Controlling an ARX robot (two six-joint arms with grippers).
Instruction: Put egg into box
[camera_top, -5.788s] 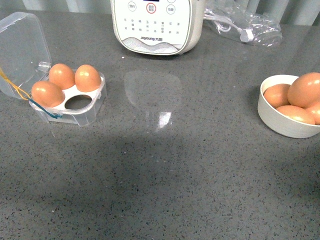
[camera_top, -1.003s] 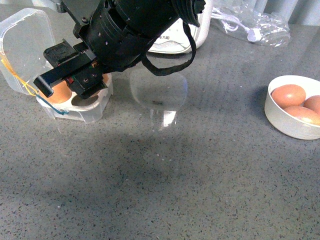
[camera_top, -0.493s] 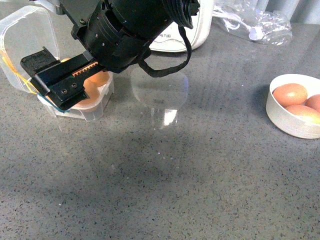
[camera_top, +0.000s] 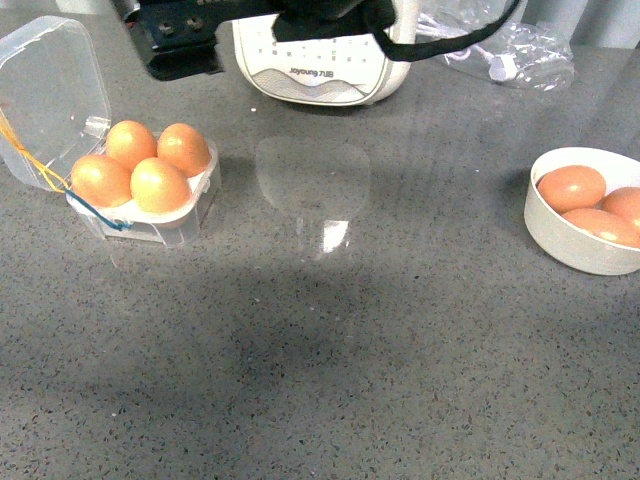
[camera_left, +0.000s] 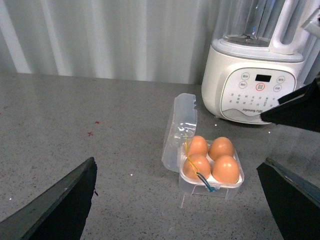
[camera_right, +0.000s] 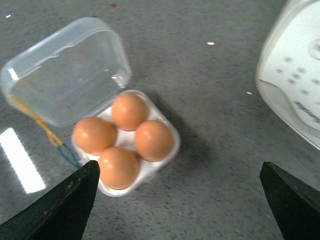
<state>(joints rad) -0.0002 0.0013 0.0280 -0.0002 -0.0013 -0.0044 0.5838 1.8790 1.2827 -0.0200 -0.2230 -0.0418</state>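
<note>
Well apart from box (camera_top: 55, 85), front-view-only bowl (camera_top: 565, 250)

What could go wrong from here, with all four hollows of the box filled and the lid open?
1. The right arm hangs above the box, jaws wide open; leaving sideways, it might clip the raised lid and drag the box.
2. The yellow and blue strings lie loose at the box's edge and could snag a jaw.
3. The eggs rise above the box's rim; closing the lid carelessly might press on them.
</note>
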